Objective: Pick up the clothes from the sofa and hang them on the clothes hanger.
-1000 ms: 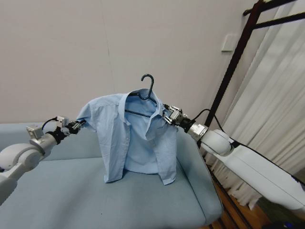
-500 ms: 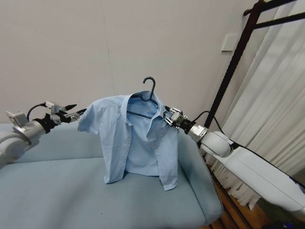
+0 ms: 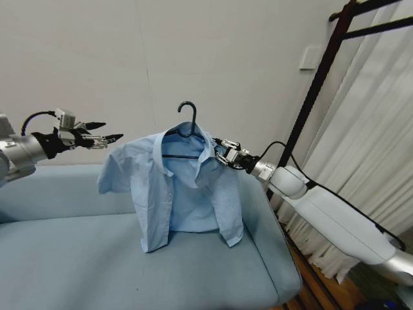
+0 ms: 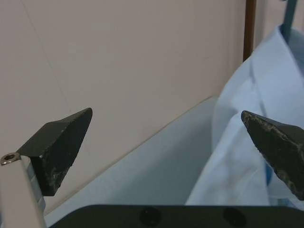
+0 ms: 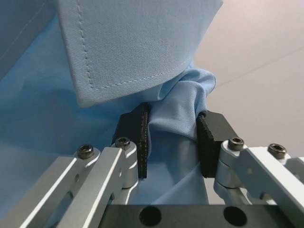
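While the right claw [image 3: 220,157] pinches the shirt [image 3: 187,200], the left claw [image 3: 112,131] hangs spread apart.

We're seeing smooth matt cloth on the shirt [image 3: 187,194], matt black pads [image 5: 209,142] and bare metal links [image 5: 102,175] on the right gripper [image 5: 173,142], scuffed matt black fingertips [image 4: 59,145] on the left gripper [image 4: 171,147], and a matt fabric sofa [image 3: 77,271].
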